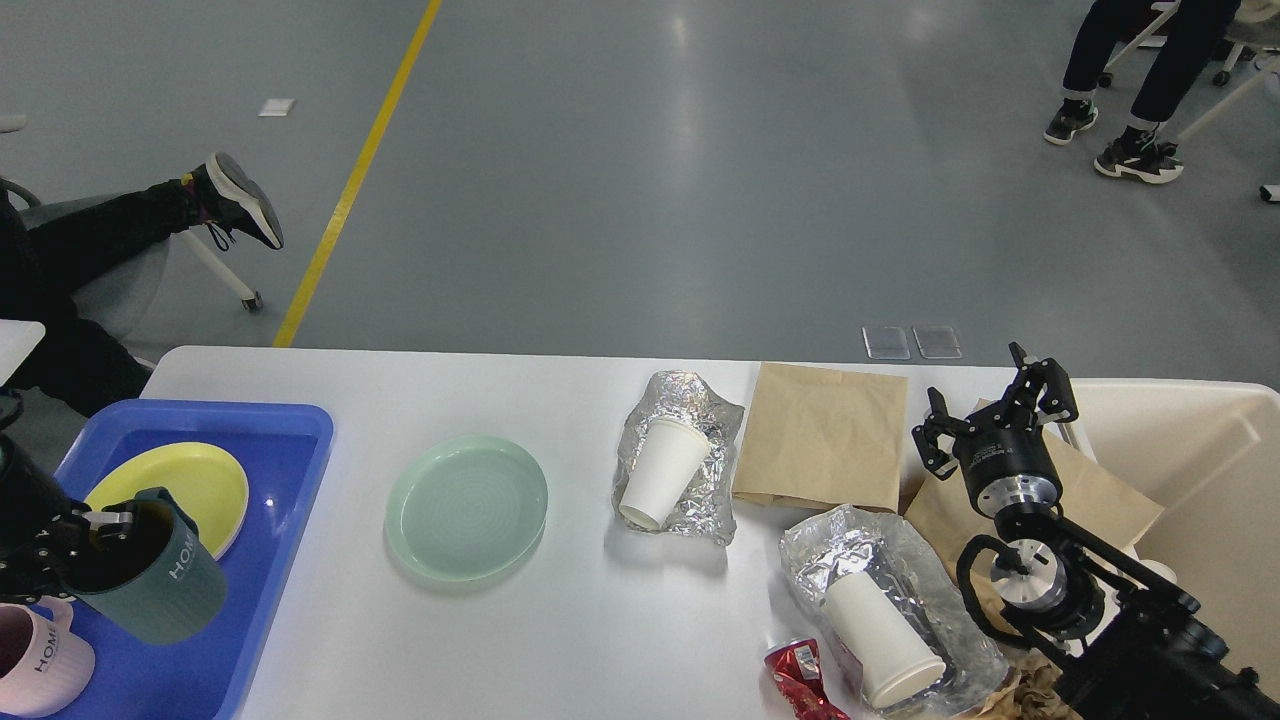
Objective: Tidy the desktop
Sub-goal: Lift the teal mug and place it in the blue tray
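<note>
The white desktop (560, 620) spans the view. My left gripper (95, 540) is at the far left, shut on the rim of a dark teal mug (155, 585), which it holds tilted over the blue tray (290, 440) beside a yellow plate (190, 478) and a pink mug (40, 660). A mint green plate (467, 506) lies on the desktop. Two white paper cups (660, 470) (885, 640) lie on crumpled foil. My right gripper (995, 415) is open and empty above brown paper bags at the right.
A brown paper bag (822, 435) lies flat at the back. A crushed red can (800, 678) lies at the front edge. A cream bin (1210, 480) stands at the right. People's legs show on the grey floor behind the table.
</note>
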Available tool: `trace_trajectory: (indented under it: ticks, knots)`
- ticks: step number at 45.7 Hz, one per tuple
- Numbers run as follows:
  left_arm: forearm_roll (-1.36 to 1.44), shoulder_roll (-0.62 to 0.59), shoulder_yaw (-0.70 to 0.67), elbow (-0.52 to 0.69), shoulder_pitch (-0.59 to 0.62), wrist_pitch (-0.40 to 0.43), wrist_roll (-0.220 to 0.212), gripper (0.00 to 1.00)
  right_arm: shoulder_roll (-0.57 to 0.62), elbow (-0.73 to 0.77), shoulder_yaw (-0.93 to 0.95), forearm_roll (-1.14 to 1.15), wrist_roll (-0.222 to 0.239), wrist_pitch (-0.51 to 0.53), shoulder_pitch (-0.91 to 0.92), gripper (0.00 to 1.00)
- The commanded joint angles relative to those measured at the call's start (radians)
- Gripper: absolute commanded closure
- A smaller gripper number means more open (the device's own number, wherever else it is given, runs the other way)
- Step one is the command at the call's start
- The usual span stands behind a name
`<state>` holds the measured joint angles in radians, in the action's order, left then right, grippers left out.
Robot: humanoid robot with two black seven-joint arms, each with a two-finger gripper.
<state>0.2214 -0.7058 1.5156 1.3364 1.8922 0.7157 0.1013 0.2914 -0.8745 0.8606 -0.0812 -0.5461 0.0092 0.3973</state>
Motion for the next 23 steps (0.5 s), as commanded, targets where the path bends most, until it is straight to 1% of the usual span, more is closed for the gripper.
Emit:
trace_trajectory:
  ticks: [1,7,11,15,23]
  knots:
    - [0.001,-0.014,-0.041,-0.091,-0.149,-0.048,-0.003,1.0,0.0,0.0,0.0,0.0,0.0,0.0,0.0,0.0]
    - [-0.001,-0.009,-0.103,-0.181,-0.304,-0.107,-0.006,1.0,0.0,0.0,0.0,0.0,0.0,0.0,0.0,0.0]
    - [-0.001,-0.009,-0.133,-0.218,-0.38,-0.117,-0.006,1.0,0.0,0.0,0.0,0.0,0.0,0.0,0.0,0.0]
    - [-0.001,-0.009,-0.153,-0.241,-0.416,-0.125,-0.006,1.0,0.0,0.0,0.0,0.0,0.0,0.0,0.0,0.0]
    - [-0.007,-0.003,-0.16,-0.253,-0.443,-0.185,-0.006,0.99,0.0,0.002,0.0,0.0,0.0,0.0,0.0,0.0]
